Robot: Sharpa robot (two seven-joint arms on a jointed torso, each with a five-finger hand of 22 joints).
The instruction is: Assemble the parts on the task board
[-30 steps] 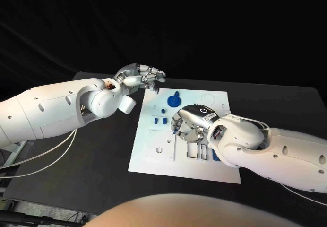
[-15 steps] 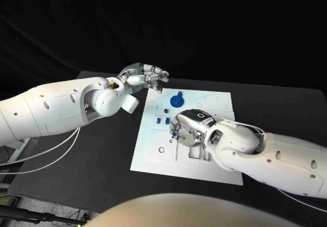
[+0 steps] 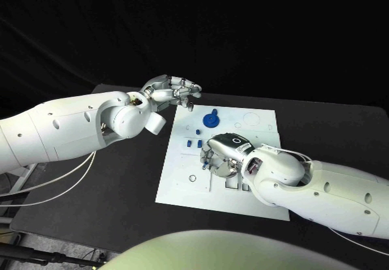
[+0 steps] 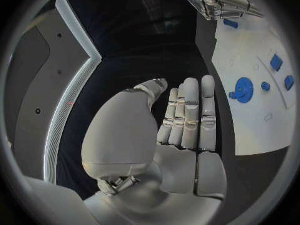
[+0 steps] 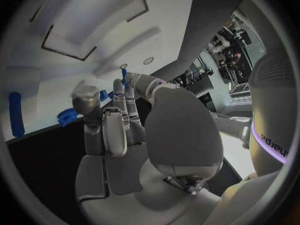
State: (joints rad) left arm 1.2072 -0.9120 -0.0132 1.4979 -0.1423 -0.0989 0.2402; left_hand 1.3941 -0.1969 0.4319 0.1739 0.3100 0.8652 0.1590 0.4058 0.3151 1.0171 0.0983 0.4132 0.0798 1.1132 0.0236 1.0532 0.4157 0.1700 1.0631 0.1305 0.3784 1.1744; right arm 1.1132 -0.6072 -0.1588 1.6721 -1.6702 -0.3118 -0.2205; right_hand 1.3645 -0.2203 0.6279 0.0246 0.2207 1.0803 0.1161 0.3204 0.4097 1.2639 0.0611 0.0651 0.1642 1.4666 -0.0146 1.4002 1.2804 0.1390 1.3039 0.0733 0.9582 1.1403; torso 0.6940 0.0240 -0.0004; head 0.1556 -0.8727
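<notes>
Lying mid-table (image 3: 121,185), board (image 3: 194,191) carries blue parts: gear (image 3: 209,119) at far end. Right hand (image 3: 223,154) over board centre, fingers curled; it holds a small blue part. Left hand (image 3: 172,90) empty, fingers straight, beyond board's far-left corner. Black backdrop.

Black table (image 3: 97,185) with a matte top, its far edge meeting an unlit black backdrop (image 3: 243,39) that spans the upper part of the head view. White cables (image 3: 40,188) trail over the table's near left side. At the lower left corner, past the table's edge, a strip of grey floor (image 3: 20,247) and a dark bar (image 3: 32,257) are visible.
</notes>
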